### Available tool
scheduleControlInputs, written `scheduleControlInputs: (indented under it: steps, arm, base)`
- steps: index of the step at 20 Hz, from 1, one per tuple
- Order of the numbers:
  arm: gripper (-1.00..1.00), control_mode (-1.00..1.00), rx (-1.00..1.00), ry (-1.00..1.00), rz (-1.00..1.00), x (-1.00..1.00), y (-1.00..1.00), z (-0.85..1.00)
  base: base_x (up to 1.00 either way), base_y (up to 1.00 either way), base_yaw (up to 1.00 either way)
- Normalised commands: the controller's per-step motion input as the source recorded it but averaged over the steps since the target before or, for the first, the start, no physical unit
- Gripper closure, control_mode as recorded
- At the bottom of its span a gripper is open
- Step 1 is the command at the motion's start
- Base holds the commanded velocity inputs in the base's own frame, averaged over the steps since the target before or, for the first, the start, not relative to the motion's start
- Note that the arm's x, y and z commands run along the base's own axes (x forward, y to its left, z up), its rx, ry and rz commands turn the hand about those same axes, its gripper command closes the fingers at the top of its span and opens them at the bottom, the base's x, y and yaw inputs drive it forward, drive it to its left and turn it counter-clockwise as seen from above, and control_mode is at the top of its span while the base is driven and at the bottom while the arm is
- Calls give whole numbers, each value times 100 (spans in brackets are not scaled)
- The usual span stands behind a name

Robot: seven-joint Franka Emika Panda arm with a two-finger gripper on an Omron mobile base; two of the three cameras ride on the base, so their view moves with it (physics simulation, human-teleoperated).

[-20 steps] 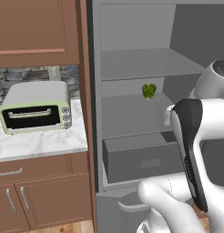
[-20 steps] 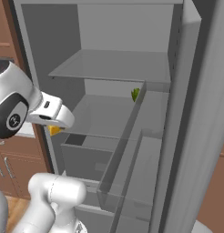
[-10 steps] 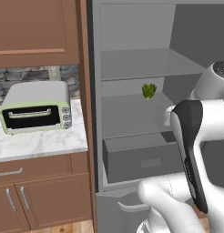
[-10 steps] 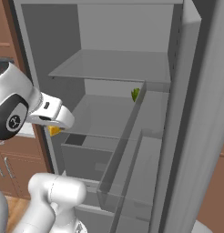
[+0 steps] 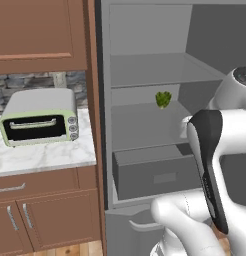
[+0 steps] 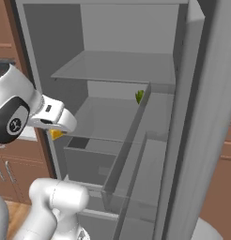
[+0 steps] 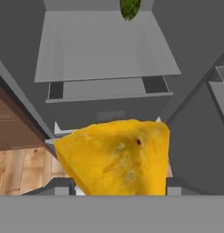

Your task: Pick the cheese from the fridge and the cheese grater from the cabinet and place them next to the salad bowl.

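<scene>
At the left of the left base view a toaster oven (image 5: 39,116) sits on the marble table (image 5: 42,157), and nothing has shifted over the last second. Right of it the fridge (image 5: 145,80) stands open, a green vegetable (image 5: 163,99) on its middle shelf. The claw (image 7: 120,189) holds the cheese (image 7: 116,157), half-closed around it, just outside the fridge front. The first pick looks done; carrying it to the salad bowl comes next.

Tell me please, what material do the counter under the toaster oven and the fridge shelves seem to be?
The counter looks like polished marble or an imitation: white with faint grey veins. The fridge shelves look like clear glass or see-through plastic: the drawer shows through them. The rendering leaves both open.
</scene>
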Motion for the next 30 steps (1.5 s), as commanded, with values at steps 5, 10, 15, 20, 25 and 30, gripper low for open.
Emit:
scheduleControlInputs:
  steps: [5, 10, 15, 20, 25, 30]
  arm:
    - [100, 100, 0, 0, 0, 0, 0, 0]
    - [100, 100, 0, 0, 0, 0, 0, 0]
    - [100, 100, 0, 0, 0, 0, 0, 0]
    - [100, 100, 0, 0, 0, 0, 0, 0]
    - [100, 100, 0, 0, 0, 0, 0, 0]
    - [100, 100, 0, 0, 0, 0, 0, 0]
  base:
    - [-55, 0, 0]
    - [-59, 0, 0]
    - [-60, 0, 0]
    - [-58, 4, 7]
    - [-49, 8, 17]
    - [-36, 7, 44]
